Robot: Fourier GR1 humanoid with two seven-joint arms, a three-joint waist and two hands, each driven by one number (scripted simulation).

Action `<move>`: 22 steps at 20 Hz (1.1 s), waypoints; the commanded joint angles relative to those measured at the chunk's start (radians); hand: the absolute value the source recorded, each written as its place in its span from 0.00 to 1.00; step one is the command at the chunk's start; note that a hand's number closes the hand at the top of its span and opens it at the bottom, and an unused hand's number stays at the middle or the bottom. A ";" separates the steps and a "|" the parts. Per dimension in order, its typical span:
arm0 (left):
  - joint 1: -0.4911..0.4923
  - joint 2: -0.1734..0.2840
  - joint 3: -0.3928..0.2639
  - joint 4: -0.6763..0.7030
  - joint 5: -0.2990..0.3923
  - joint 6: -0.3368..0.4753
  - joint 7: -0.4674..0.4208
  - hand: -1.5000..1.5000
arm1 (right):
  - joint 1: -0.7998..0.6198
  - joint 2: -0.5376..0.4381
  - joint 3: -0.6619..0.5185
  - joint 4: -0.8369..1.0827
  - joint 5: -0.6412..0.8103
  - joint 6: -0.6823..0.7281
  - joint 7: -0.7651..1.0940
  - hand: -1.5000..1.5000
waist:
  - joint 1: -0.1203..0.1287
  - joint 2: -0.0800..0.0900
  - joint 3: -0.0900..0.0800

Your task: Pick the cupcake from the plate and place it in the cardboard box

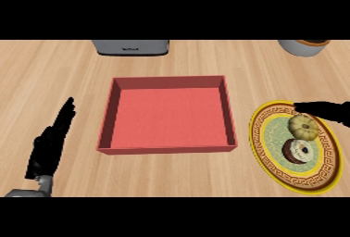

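Barely started: cupcake (303, 126) sits on the plate (327, 178), lower right; right hand (327, 111) reaching, fingers unreadable; box (169, 116) empty; left hand (51, 141) flat open.

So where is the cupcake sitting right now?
In the head view the cupcake is at the right, on the yellow-rimmed plate beside the red box. A doughnut-like pastry lies just below it, with the right robot hand just above.

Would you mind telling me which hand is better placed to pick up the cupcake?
The right hand: it reaches over the plate rim beside the cupcake. The left hand rests beyond the box.
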 commanded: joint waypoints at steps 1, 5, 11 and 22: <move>-0.042 -0.027 0.025 0.040 -0.018 -0.011 0.008 0.50 | 0.057 0.041 -0.023 -0.113 0.034 0.047 0.099 0.00 | -0.010 -0.002 0.000; 0.028 -0.028 0.024 -0.055 -0.049 -0.027 0.025 0.50 | 0.044 0.124 -0.035 -0.038 0.126 0.027 0.080 0.00 | 0.000 -0.001 0.000; -0.039 -0.050 0.069 -0.007 -0.053 -0.058 0.064 0.50 | 0.099 0.135 -0.079 -0.076 0.211 0.033 0.083 0.00 | -0.005 0.000 0.000; 0.001 -0.108 0.093 0.015 -0.121 -0.098 -0.012 0.50 | 0.078 0.209 -0.168 -0.015 0.334 0.064 0.000 0.00 | -0.004 0.000 0.000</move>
